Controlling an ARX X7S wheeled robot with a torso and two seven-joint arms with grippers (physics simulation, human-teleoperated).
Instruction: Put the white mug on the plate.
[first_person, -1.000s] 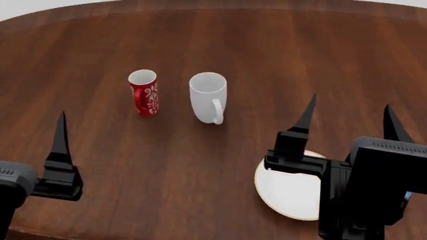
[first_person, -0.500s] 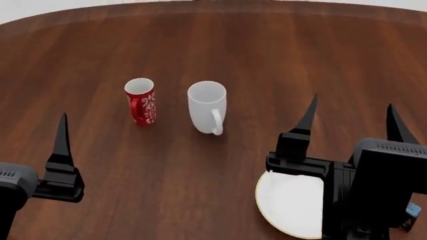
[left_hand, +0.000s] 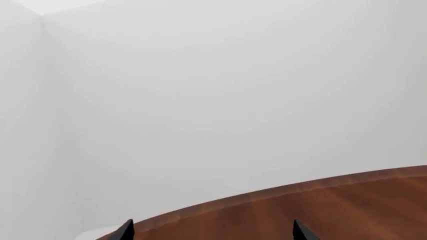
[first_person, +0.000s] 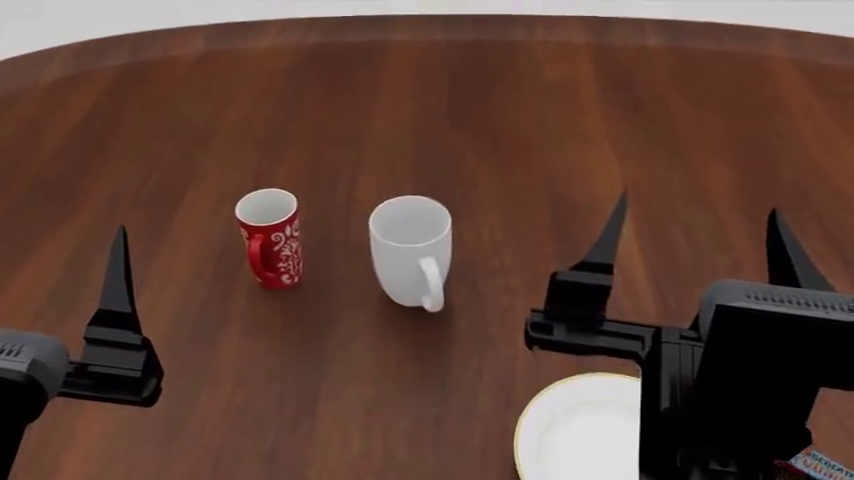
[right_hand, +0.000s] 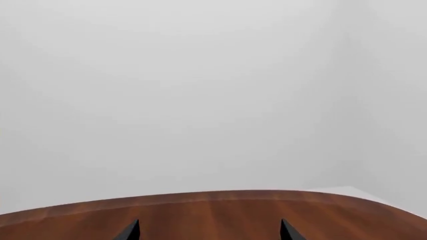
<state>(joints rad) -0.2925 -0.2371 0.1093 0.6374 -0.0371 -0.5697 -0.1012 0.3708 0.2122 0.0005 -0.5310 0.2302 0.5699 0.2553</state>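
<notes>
The white mug (first_person: 408, 245) stands upright on the wooden table (first_person: 534, 120), its loop handle turned toward me. The plate (first_person: 577, 430), white with a thin gold rim, lies nearer and to the right, partly hidden under my right arm. My right gripper (first_person: 697, 212) hovers open right of the mug and beyond the plate, holding nothing; the right wrist view shows its tips wide apart (right_hand: 209, 231) over bare wood. On the left, one finger (first_person: 119, 290) of my left gripper shows, well left of both mugs. In the left wrist view the left gripper (left_hand: 211, 232) is open and empty.
A red mug (first_person: 271, 238) with a white floral pattern stands just left of the white mug. The table's curved far edge (first_person: 400, 22) runs across the back. A small labelled item (first_person: 817, 466) peeks in at the lower right corner.
The mugs and plate have slid lower in the head view and more of the table's far edge shows. Both grippers keep nearly the same place in the picture. The mugs stand as before.
</notes>
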